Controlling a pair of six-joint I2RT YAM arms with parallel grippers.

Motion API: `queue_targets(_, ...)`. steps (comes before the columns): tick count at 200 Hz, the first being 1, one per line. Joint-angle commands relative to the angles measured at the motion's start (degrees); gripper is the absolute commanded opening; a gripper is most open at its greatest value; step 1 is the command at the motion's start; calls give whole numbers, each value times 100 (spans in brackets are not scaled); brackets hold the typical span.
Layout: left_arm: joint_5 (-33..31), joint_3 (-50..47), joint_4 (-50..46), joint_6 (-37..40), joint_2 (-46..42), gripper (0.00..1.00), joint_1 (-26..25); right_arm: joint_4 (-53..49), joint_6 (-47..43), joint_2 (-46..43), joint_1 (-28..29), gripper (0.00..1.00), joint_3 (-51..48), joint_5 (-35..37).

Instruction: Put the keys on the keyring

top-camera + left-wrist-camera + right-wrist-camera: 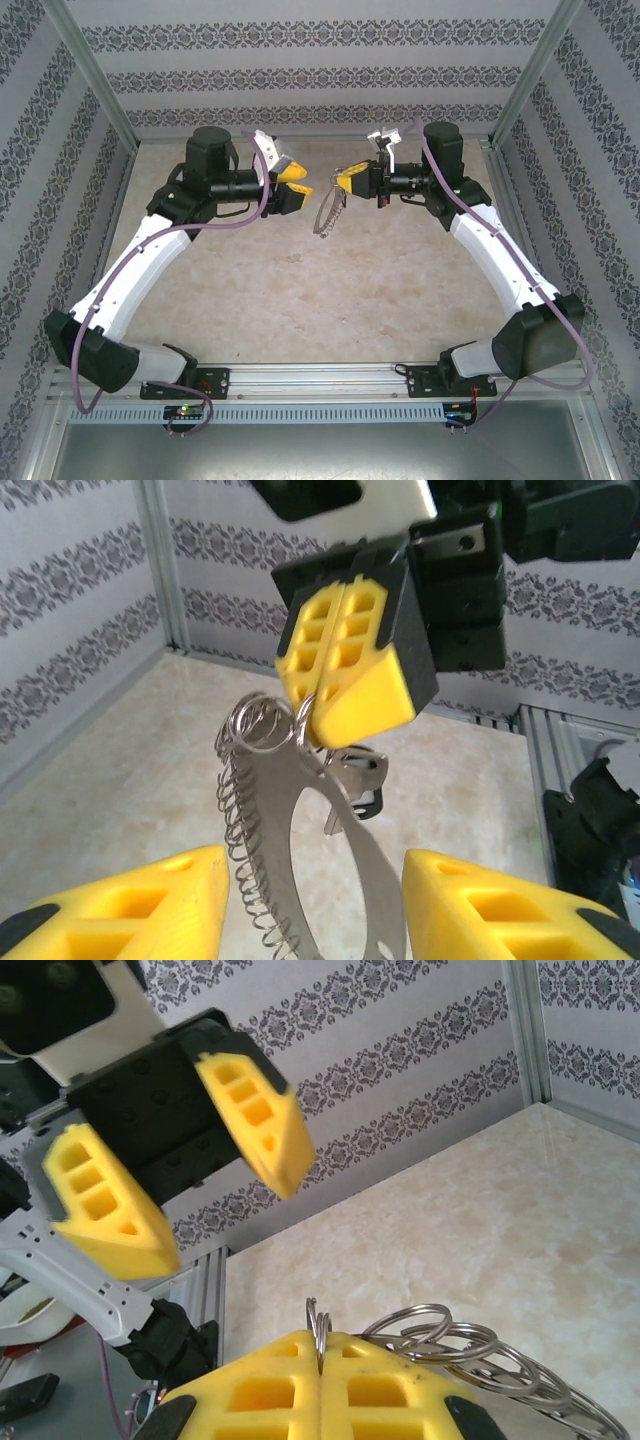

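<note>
Over the bench's far middle, the right gripper (347, 181) is clamped on the top of the keyring (328, 215), the keys (368, 802) dangling just behind it, while the left gripper (297, 184) stands half open beside it, empty.

Lab test booth — aluminium frame (320, 380) (patterned panel walls (300, 60)).

The table (300, 290) is a pale beige, marble-patterned surface.

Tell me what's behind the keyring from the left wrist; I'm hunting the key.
A small black-headed key hangs behind the keyring; the band covers where it attaches.
</note>
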Motion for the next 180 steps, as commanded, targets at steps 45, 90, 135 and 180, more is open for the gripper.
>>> queue_targets(45,1516,1014,-1438,542,761,45,121,-355,-512,-78,52,0,190,-244)
queue_targets(90,1716,1139,-1388,509,990,43,125,-343,-574,-28,249,0,153,-170)
queue_targets(135,1951,1272,-1258,411,1226,42,131,-348,-611,18,365,0,140,-144)
queue_targets(180,2150,1352,-1178,338,1359,38,129,-340,-653,52,409,0,113,-126)
